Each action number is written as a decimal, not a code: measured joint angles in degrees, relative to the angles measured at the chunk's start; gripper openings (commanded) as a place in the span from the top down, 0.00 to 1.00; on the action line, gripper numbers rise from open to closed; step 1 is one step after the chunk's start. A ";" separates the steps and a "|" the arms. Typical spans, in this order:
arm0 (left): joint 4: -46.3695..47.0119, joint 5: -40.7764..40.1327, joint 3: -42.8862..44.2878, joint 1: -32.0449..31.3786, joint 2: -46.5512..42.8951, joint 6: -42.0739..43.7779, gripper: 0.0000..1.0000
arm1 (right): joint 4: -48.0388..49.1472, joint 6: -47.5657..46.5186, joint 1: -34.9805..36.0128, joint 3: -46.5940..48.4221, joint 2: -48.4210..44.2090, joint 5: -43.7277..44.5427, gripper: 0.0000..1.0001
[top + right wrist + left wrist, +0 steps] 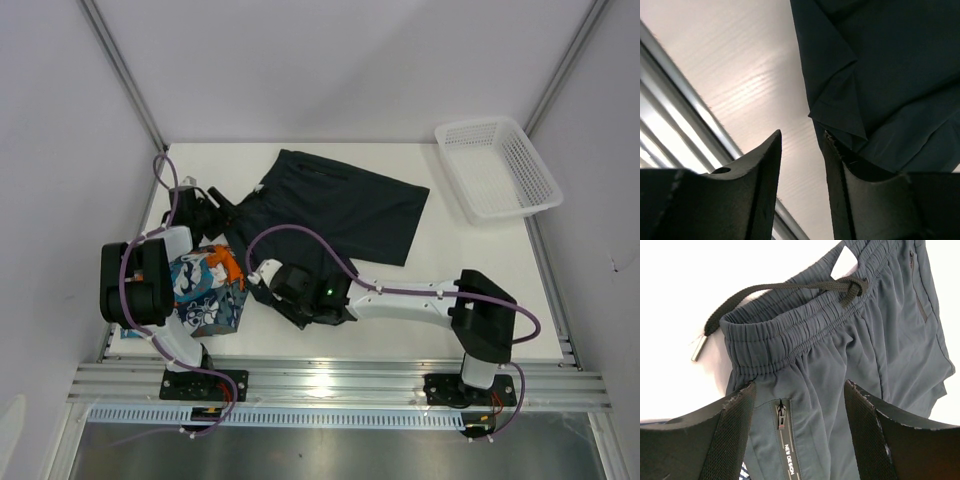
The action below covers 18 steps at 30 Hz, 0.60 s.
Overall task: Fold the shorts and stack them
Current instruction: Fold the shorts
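White tabletop (480,260), grey walls (350,60), navy shorts (340,210), L fingers (735,435) wide, R fingers (760,190) narrow, prob. empty

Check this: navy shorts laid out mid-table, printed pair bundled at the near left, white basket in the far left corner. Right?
Not quite. The white basket sits in the far right corner, not the far left; the top external view shows it. The rest holds: the navy shorts are laid out mid-table and the printed shorts are bundled at the near left.
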 measured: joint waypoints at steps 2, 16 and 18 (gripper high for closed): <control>0.00 0.02 0.00 0.24 0.00 0.00 0.26 | -1.01 -0.96 0.66 0.00 1.57 1.70 0.56; -0.35 0.04 0.00 1.09 -1.66 0.09 0.25 | -2.23 -2.43 0.59 0.07 9.22 5.92 0.48; -0.42 0.04 0.00 1.14 -1.68 0.15 0.25 | -2.14 -2.47 0.46 0.15 9.75 5.92 0.47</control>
